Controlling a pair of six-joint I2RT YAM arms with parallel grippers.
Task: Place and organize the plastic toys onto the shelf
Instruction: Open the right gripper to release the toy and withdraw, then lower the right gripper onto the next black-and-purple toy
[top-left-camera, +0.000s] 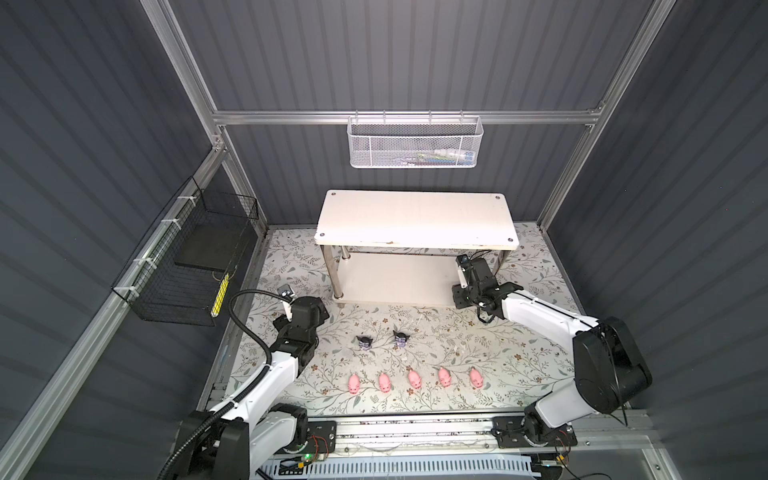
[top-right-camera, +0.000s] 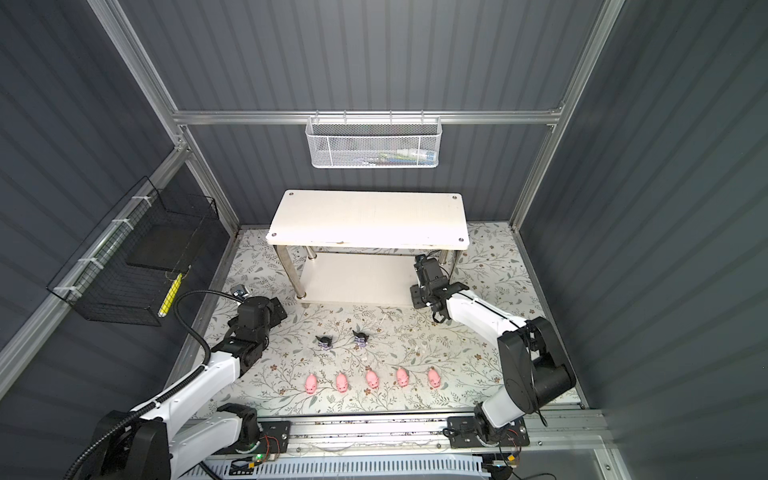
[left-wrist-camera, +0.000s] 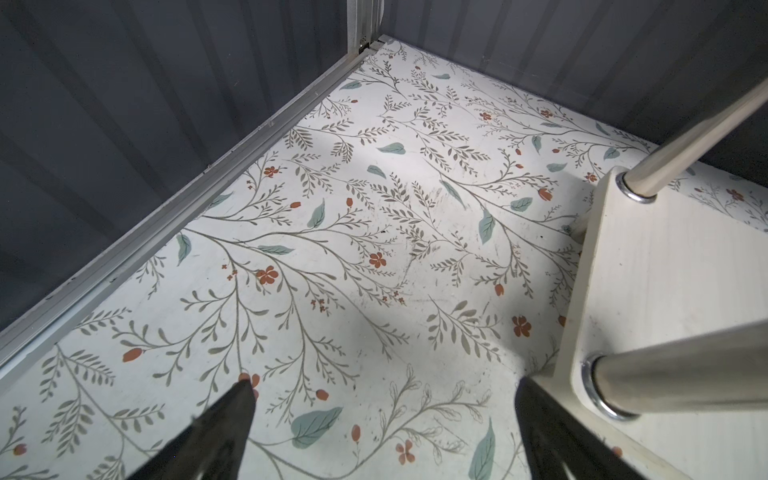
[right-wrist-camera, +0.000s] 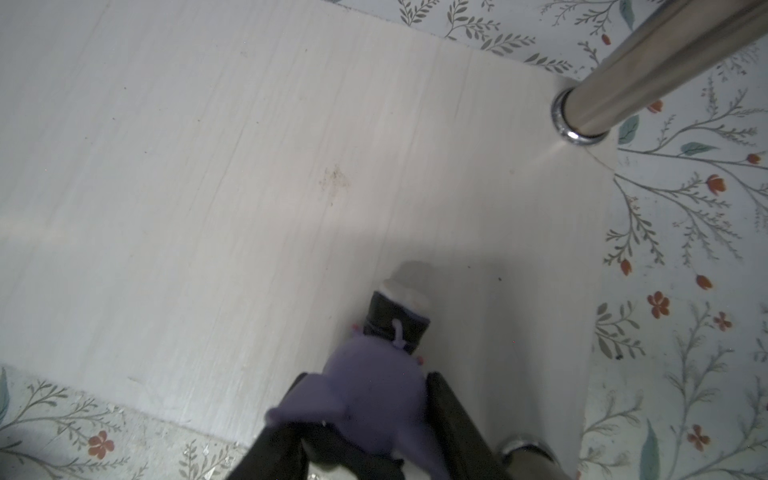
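right gripper clamps a purple figure over the lower board of the shelf, by its front right corner; left gripper gapes empty.

My gripper stands wide open above the floral worktop; a lower corner of the shelf lies beside one finger

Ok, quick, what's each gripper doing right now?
Left gripper: open, holding nothing.
Right gripper: closed on a purple figure, above the lower shelf board.
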